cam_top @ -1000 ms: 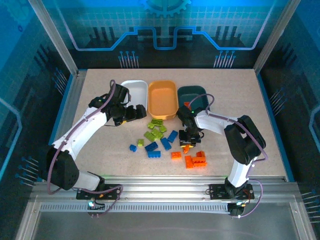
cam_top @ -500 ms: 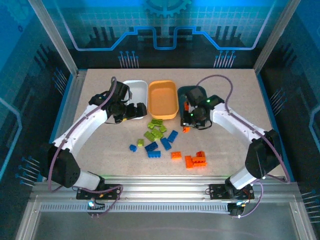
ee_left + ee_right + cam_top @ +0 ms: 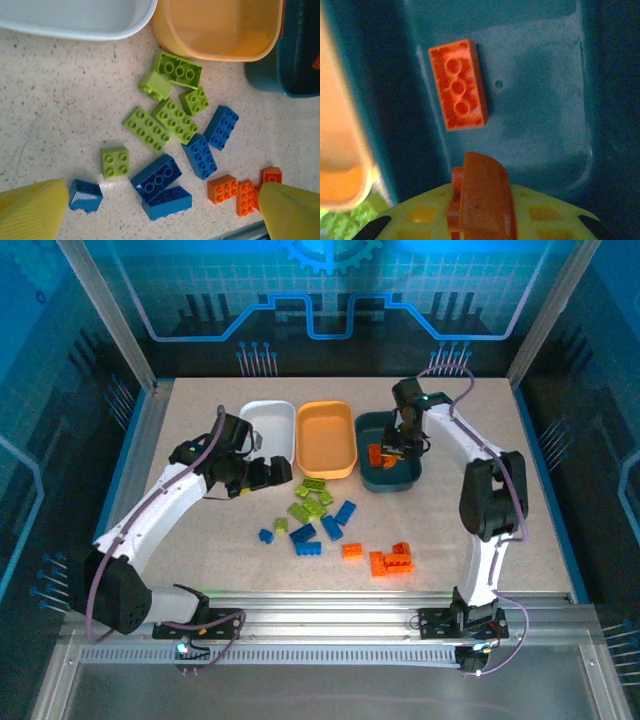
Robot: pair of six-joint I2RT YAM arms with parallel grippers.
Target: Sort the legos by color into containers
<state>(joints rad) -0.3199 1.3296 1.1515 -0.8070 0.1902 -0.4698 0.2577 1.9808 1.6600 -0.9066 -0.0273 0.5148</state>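
Pinching a bright orange lego [image 3: 481,195] in the right claw [image 3: 393,445] over the dark teal tray [image 3: 398,484] near the bench's [image 3: 480,440] far edge; probably light, stiff, slick, best gripped across flat sides. Hovering with left claw [image 3: 272,473] spread wide above green, blue, orange legos [image 3: 172,120] toward the near edge
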